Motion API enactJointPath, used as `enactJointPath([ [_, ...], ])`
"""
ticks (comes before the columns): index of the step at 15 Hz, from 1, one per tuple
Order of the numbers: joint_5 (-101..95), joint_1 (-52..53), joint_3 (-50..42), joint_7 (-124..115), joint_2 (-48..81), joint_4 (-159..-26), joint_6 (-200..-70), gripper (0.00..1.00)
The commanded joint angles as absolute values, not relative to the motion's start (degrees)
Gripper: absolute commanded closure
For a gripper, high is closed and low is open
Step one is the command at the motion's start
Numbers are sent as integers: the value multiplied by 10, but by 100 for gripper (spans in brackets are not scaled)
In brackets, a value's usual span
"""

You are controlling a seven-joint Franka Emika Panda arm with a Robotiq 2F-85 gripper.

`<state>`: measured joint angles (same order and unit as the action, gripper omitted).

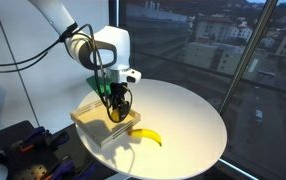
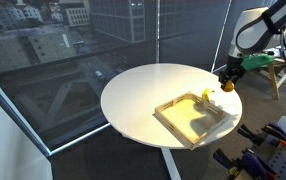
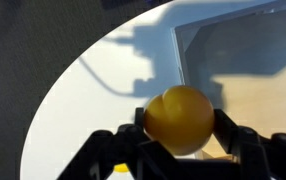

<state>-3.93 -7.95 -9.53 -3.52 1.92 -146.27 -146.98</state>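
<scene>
I'm mid-carry, as I read it: the grasp is made and the load is off the counter [image 1: 198,105], a round white top by the window. On it sits a shallow wooden tray [image 1: 87,120], seen in both exterior views. My tool [image 1: 116,112] hangs well above the tray's edge, on the side nearest the banana [image 1: 146,136], which lies on the counter just beside the tray. The jaws stand about half open and are clamped on a yellow-orange ball [image 3: 180,118]. In the wrist view it sits squarely between the two fingers [image 3: 111,150], one on each flank. The ball's underside is clear of the tray. Any move from here calls for a steady grip, and for keeping clear of the tray's rim and the banana.
</scene>
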Motion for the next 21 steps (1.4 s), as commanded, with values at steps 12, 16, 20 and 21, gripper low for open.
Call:
enactJointPath([
  [12, -31, -75, -82, -35, 15, -1463, -1470, 57],
  [16, -27, -70, -75, -39, 13, -1461, -1470, 57],
  [20, -16, -66, -71, -51, 11, -1461, -1470, 57],
  [21, -14, -65, -69, -57, 10, -1461, -1471, 57],
])
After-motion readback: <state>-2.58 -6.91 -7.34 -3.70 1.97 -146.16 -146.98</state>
